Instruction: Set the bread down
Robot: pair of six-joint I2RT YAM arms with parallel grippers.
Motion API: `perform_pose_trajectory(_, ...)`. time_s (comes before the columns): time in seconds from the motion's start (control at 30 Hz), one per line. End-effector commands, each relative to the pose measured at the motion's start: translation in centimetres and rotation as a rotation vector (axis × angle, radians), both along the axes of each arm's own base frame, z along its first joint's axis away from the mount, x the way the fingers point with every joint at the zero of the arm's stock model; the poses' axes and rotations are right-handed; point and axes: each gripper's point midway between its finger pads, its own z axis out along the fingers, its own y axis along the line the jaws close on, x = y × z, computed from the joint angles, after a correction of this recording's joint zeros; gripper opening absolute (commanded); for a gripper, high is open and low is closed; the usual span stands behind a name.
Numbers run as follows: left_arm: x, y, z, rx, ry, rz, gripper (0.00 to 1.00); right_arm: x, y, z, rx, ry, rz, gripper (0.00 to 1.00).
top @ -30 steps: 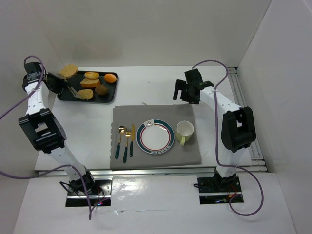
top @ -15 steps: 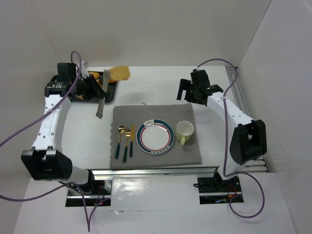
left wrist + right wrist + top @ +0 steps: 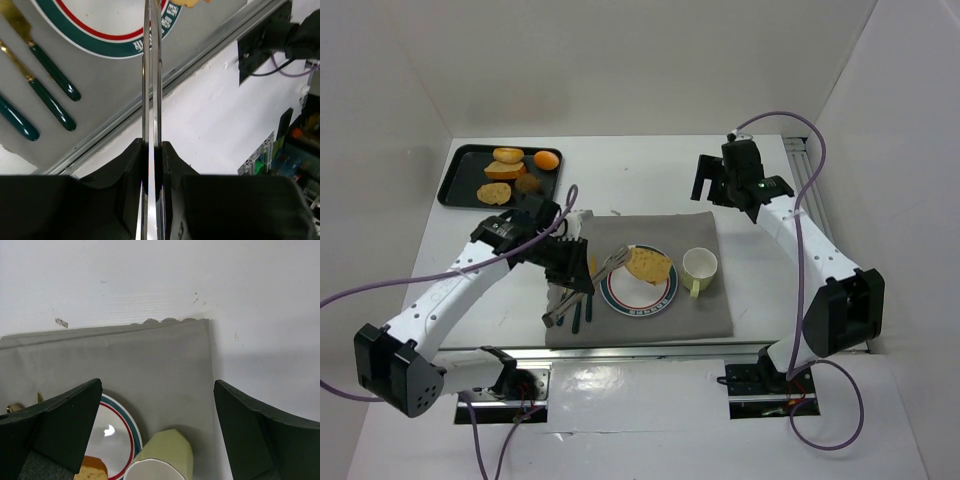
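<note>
Bread over the plate, near the cup, pinched in tongs. Left gripper clamped tight on the tongs' handles. Right gripper spread wide above the mat's far edge.

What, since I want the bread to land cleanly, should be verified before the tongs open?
1. Bread over the plate: ok, over its far-right part.
2. Bread touching the plate: cannot tell.
3. Left gripper shut on the tongs: ok.
4. Cup clear of the bread: ok, apart to the right.
5. Right gripper out of the way: ok, open, near the placemat's far edge.
</note>
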Motion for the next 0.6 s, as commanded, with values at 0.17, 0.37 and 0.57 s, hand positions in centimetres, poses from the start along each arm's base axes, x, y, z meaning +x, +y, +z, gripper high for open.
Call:
perform_pose_trajectory(0.17,0.9,-2.3,-2.7,0.029,0.020,-0.056,0.00,-1.0,-0.1,1.7,0.008,-0.037,0.009,1.00)
perform_pose_trajectory(0.37,1.9,-2.6,-4.1,0.103,0.063,-0.043,0.51,-1.2,-0.1,1.3,0.005,-0.027,0.009,1.00)
perform_pose_trajectory(0.57,2.7,-2.3,-1.2,0.139,0.004,-0.024,0.61,-1.1,-0.1,1.1,0.005,-0.027,0.009,1.00)
